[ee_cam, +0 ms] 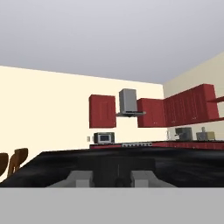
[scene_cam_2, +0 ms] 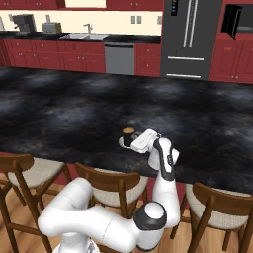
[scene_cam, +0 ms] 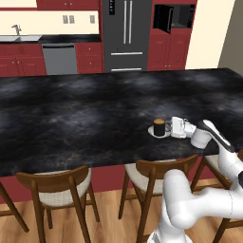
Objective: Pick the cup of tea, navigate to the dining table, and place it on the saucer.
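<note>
The cup of tea (scene_cam: 159, 126), a small black mug with brown liquid on top, stands upright on the white saucer (scene_cam: 153, 134) near the front edge of the dining table (scene_cam: 71, 118). My gripper (scene_cam: 170, 127) reaches in level from the right at the cup's side. In the right base view the cup (scene_cam_2: 128, 137) sits on the saucer (scene_cam_2: 121, 143) with the gripper (scene_cam_2: 136, 143) against its right side. In the hand view the gripper (ee_cam: 112, 177) has its grey fingertips (ee_cam: 81, 178) a little apart, with the cup's dark body (ee_cam: 112, 168) beyond them.
Wooden stools (scene_cam: 61, 190) with pale seats line the table's near side under my arm. Beyond the black marble top stand red cabinets (scene_cam: 23, 59), a dishwasher (scene_cam: 59, 58) and a steel fridge (scene_cam: 126, 33). A sink (scene_cam_2: 84, 35) sits on the back counter.
</note>
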